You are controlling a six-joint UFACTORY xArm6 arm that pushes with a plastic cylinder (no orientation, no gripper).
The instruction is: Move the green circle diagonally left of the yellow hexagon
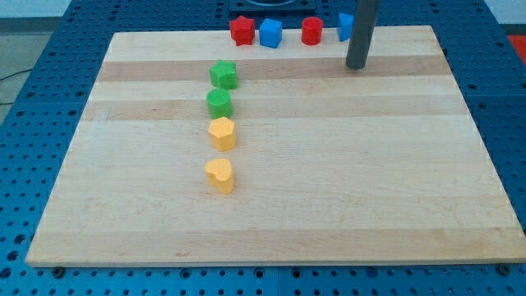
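Observation:
The green circle [219, 104] sits on the wooden board left of centre. It touches the yellow hexagon [222, 133] just below it. A green star [223, 75] lies just above the circle. A yellow heart-shaped block [220, 175] lies below the hexagon. These form a column. My tip [356, 66] rests on the board near the view's top right, far to the right of the green circle and touching no block.
Along the board's top edge [164, 34] stand a red star [242, 30], a blue cube [270, 33], a red cylinder [311, 30] and a blue block [345, 25] partly hidden behind my rod. A blue pegboard table [49, 99] surrounds the board.

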